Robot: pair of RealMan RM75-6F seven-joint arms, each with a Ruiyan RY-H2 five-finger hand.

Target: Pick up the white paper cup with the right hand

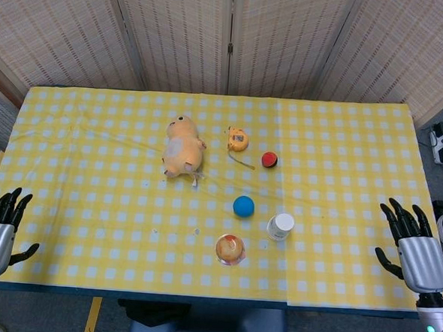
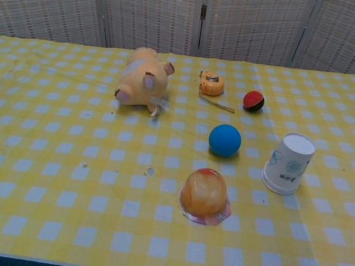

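While upside down, white paper cup [image 2: 288, 163] beside jelly cup [image 2: 205, 195].

Tablecloth [image 1: 91, 203]: yellow-and-white check. Cup [image 2: 288, 163]: white, blue print. Ball [image 2: 225, 140]: blue. Small ball [image 2: 253, 101]: red and black. Plush toy [image 2: 142, 79]: orange-tan.

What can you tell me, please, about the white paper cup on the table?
The white paper cup looks like thin paper, white with faint blue print on its side. It stands upside down, wide rim on the yellow checked tablecloth and flat base on top. It sits right of the blue ball and beyond the orange jelly cup, touching neither. Only the cloth touches it; no robot hand is near.
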